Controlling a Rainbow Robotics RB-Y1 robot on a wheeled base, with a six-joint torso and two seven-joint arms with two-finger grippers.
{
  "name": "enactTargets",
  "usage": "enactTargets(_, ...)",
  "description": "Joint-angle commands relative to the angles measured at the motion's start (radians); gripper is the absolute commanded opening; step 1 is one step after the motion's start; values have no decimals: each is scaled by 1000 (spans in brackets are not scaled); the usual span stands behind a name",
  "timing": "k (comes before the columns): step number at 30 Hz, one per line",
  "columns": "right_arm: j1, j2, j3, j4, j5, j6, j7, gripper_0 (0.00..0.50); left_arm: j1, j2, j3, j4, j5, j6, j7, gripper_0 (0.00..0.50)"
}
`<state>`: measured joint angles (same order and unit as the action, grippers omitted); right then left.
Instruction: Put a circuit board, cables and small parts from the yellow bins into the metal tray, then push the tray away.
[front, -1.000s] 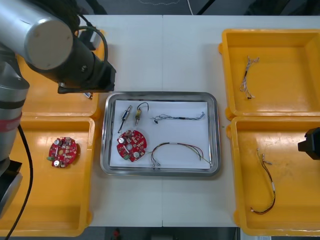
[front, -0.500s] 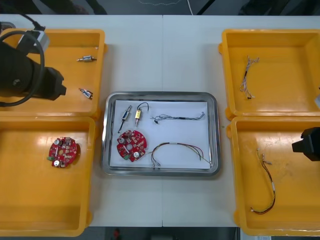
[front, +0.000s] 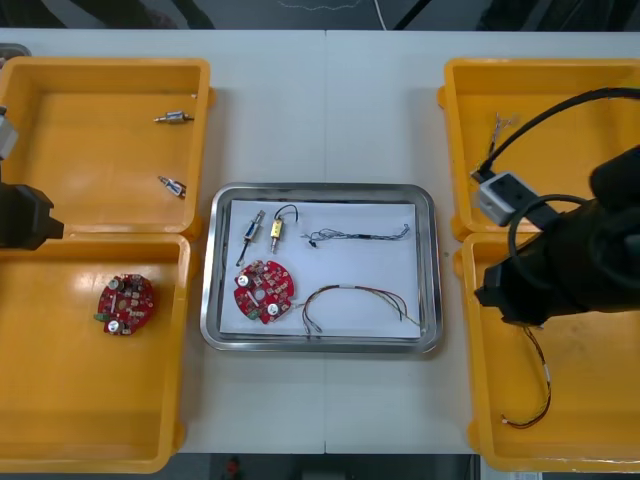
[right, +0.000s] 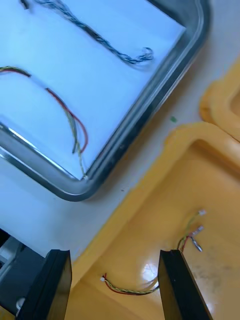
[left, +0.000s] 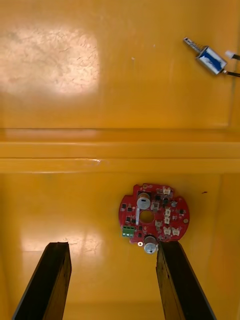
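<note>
The metal tray (front: 425, 270), white inside, holds a red circuit board (front: 264, 290), a red and yellow cable (front: 360, 298), a twisted blue and white cable (front: 358, 236) and two small metal parts (front: 262, 230). My right gripper (right: 115, 262) is open with nothing between its fingers. It hovers over the inner rim of the near right bin (right: 150, 185), just off the tray's corner (right: 150, 115). My left gripper (left: 112, 252) is also open, above the near left bin, and a second circuit board (left: 154, 218) lies close to one finger (left: 175, 280).
The far left bin (front: 100, 70) holds two small metal parts (front: 174, 117). A red and yellow cable (front: 535, 390) lies in the near right bin, and another cable (front: 497, 135) in the far right bin is partly hidden by my right arm (front: 570, 260). Bare table lies beyond the tray.
My left arm has drawn back from beside the tray to the table's left edge. The right arm has swung in from the right edge over the right bins, towards the tray.
</note>
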<state>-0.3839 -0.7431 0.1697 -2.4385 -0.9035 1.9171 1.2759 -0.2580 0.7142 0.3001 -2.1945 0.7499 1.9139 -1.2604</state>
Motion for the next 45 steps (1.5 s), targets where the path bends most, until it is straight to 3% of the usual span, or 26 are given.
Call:
enactTargets(1,-130,10,177,-4,51,3,20,500,46,39,53,-34,9,6,-7,500)
enactTargets(4,-184,47,258,18,83,3,43,500,65,39,65,-34,14,6,-8,500)
enactTargets(12,-294,172,490,113,233,0,249,500,131,45,71,-53,22,6,-8,500)
enactTargets(15,-328,209,580,159,275,-49,316,500,137,53,73,-56,29,6,-7,500)
enactTargets(21,-369,265,692,273,278,-161,442,500,137,53,73,-54,40,6,-4,500)
enactTargets(31,-392,294,844,360,330,-273,474,500,138,71,74,-65,80,6,-2,500)
enactTargets(40,-405,306,939,381,408,-277,468,500,138,103,113,-67,157,6,0,500)
enactTargets(45,-406,320,944,418,416,-293,465,500,138,114,120,-67,175,6,0,500)
